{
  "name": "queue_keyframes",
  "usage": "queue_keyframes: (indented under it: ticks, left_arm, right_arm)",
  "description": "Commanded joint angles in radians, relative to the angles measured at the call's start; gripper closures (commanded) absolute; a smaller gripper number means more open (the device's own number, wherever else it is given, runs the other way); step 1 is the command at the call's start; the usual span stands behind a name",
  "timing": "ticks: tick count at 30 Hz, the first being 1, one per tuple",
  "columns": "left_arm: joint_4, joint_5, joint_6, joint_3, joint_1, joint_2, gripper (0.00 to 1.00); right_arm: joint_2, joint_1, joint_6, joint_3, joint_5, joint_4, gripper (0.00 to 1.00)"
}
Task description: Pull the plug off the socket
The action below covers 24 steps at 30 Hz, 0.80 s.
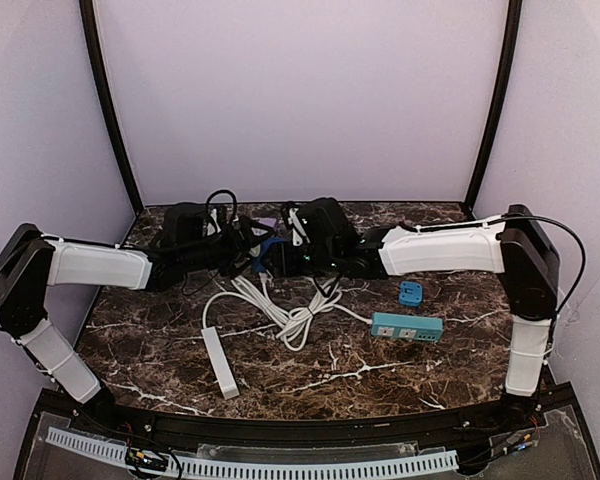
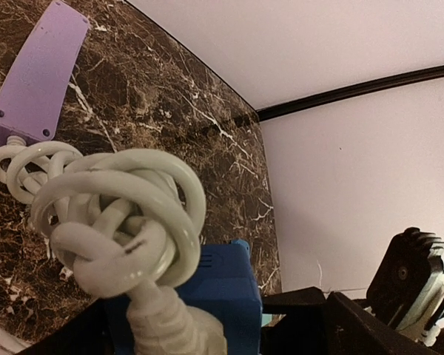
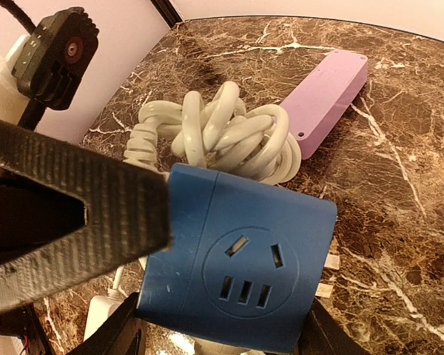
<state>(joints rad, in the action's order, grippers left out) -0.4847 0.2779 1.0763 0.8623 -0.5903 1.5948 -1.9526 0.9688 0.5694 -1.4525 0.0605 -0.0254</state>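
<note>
**Right tool** (image 3: 192, 274): jaws clamped on the socket (image 3: 244, 259), a blue cube held above the counter (image 1: 380, 380) near the middle of its far edge. **Left tool** (image 2: 185, 333): meets it there around the white plug (image 2: 170, 325), which lies against the cube beneath its knotted cord (image 2: 118, 214). Whether this tool grips or stands open cannot be told.

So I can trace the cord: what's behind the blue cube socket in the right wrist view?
Behind the blue cube socket sits a knotted bundle of white cable, then a purple power strip. The cube covers the bundle's near side; the cable's end is hidden.
</note>
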Motion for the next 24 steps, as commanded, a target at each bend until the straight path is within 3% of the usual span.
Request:
queue_keyframes:
  ticks: [1, 11, 18, 21, 24]
  left_arm:
    - [0.030, 0.110, -0.046, 0.003, 0.018, -0.086, 0.01]
    - [0.388, 0.074, -0.321, 0.023, 0.031, -0.230, 0.01]
    - [0.698, 0.166, -0.932, 0.197, 0.034, -0.262, 0.01]
    - [0.753, 0.210, -1.162, 0.228, 0.027, -0.273, 0.02]
    - [0.752, 0.189, -1.301, 0.201, 0.004, -0.291, 0.03]
  right_arm:
    - [0.067, -0.040, -0.024, 0.062, 0.069, 0.063, 0.86]
    - [0.135, -0.120, -0.112, 0.149, -0.084, 0.074, 0.86]
    - [0.203, -0.166, -0.190, 0.175, -0.357, 0.030, 0.87]
    - [0.230, -0.171, -0.218, 0.170, -0.467, -0.028, 0.87]
    - [0.250, -0.177, -0.228, 0.169, -0.567, -0.063, 0.87]
